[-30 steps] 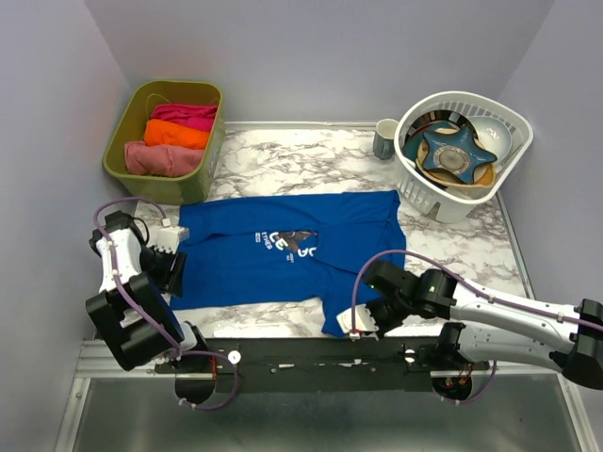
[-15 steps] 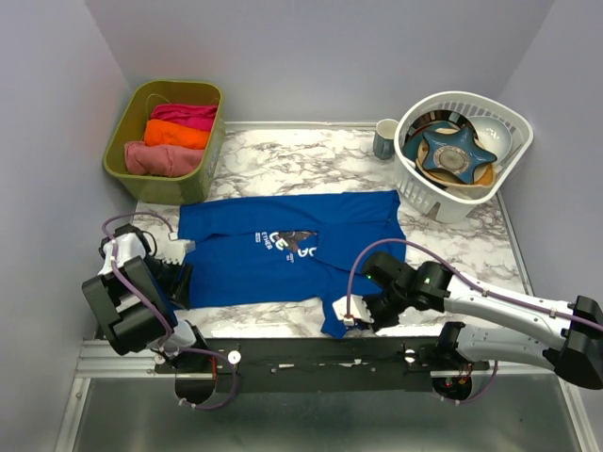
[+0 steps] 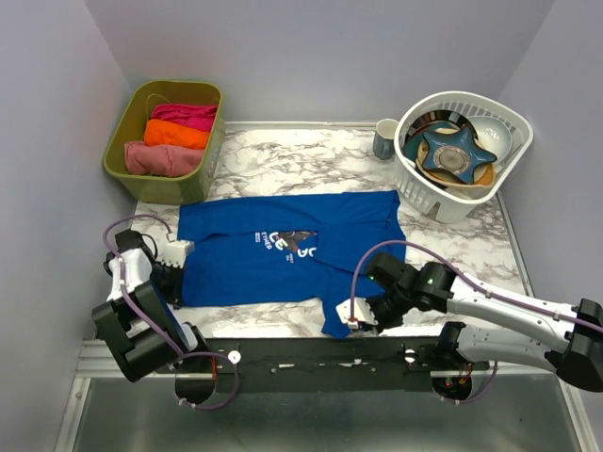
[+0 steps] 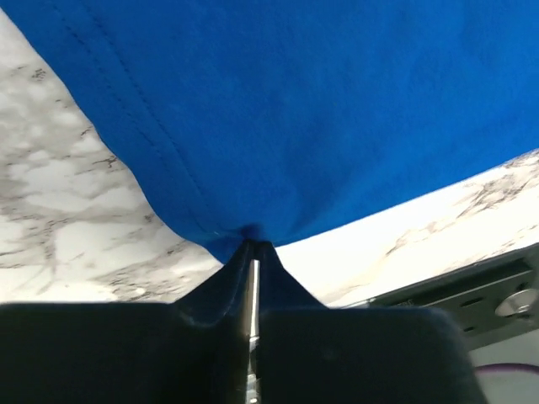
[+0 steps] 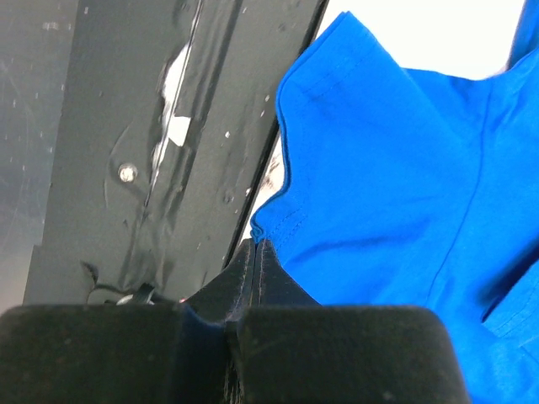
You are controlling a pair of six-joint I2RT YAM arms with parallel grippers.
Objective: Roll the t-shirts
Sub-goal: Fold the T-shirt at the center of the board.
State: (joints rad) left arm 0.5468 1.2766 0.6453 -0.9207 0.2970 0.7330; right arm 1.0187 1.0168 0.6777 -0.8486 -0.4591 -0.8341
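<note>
The t-shirt point(image 3: 273, 268) is being kept spread flat on the table point(image 3: 283, 165), graphic up, between the two arms. Its left edge is now being pinched by the left gripper point(image 4: 250, 244), whose jaws, wide a moment ago, are being closed on a tuck of cloth. Its near right corner is still being held in the tightly closed right gripper point(image 5: 257, 246). With both ends gripped, a first fold or roll is judged to be starting.

top external: high at 6 o'clock, facing down, far, whole table point(image 3: 283, 165) | left wrist: very near t-shirt point(image 4: 320, 109) edge, 8 o'clock | right wrist: very near, 5 o'clock edge | shared: t-shirt
</note>
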